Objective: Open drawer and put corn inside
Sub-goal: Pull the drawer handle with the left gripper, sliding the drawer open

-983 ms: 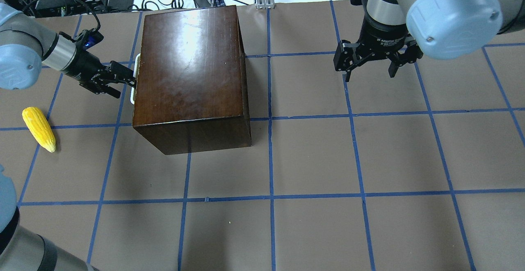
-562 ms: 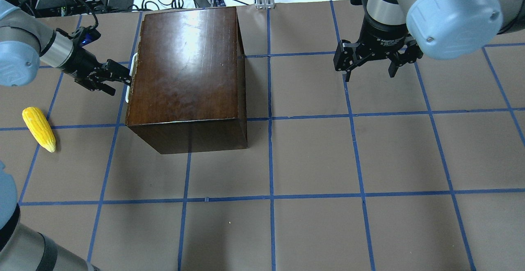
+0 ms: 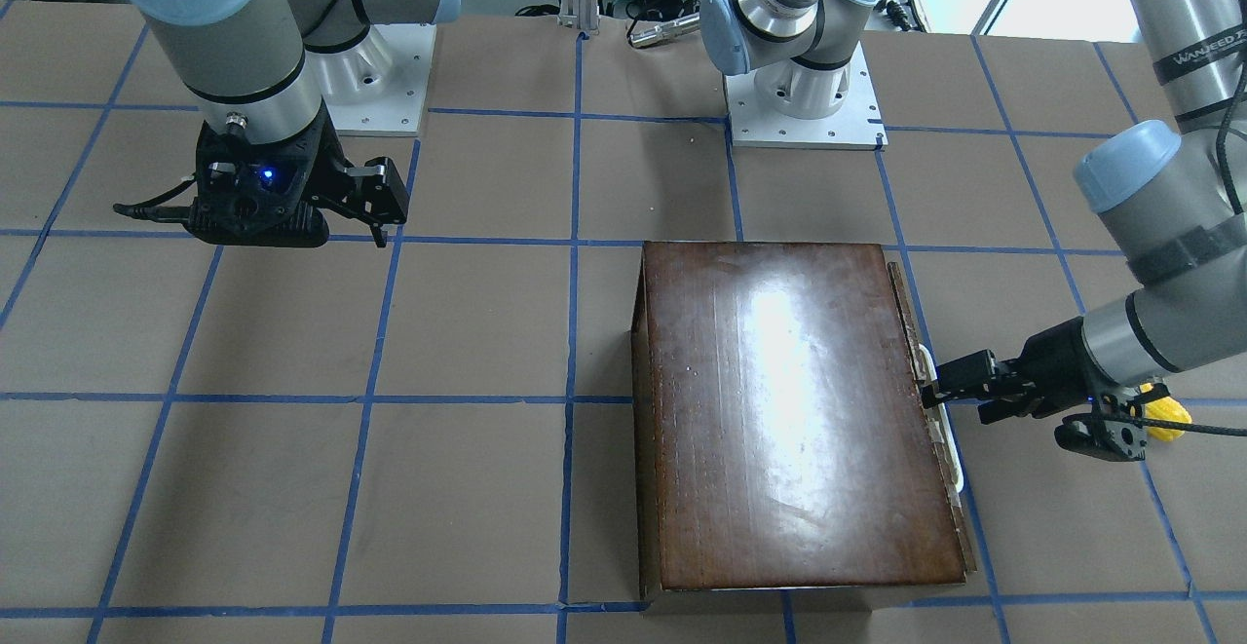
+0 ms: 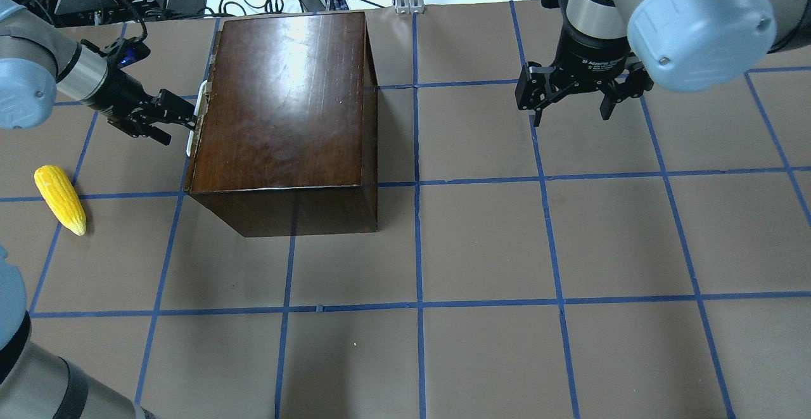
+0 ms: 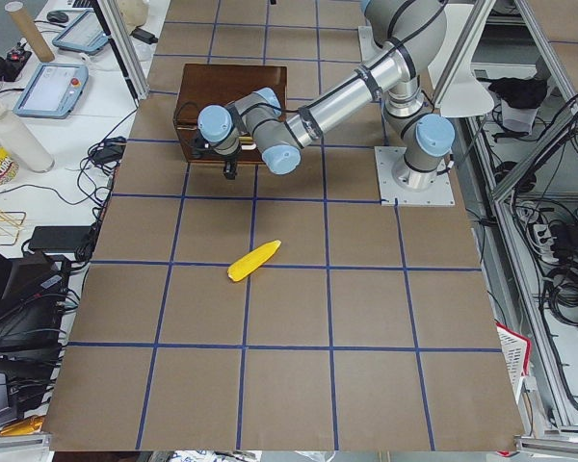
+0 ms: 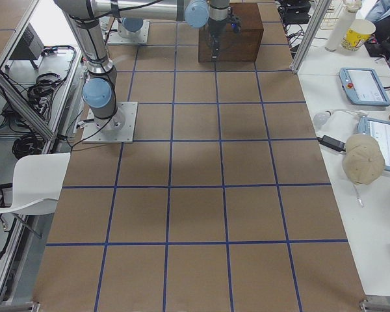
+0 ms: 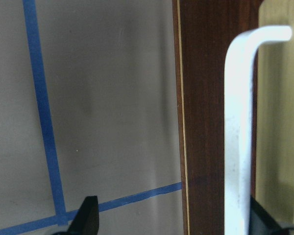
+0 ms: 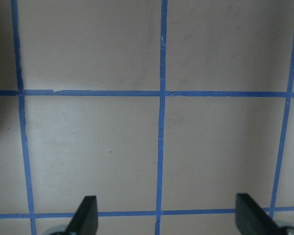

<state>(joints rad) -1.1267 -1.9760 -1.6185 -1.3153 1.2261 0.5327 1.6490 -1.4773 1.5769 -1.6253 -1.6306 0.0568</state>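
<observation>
Dragged a bit left and turned since a second ago, box [image 4: 285, 108] and all, with the drawer [image 3: 914, 327] seemingly shut, tugged by the left gripper [image 4: 180, 128], fingers spread wide, one hooked behind the white handle [image 4: 204, 92]. Left of that gripper and a little nearer, well apart: the corn [image 4: 60, 199], lying long way near to far, closest to the left arm. Way off right, fingers spread too: the right gripper [image 4: 570, 118].

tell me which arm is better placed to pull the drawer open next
Left. The left gripper is open with the whitish drawer handle between its fingers, and the corn lies on that side too. The right gripper hangs open over the table past the box's opposite side.
</observation>
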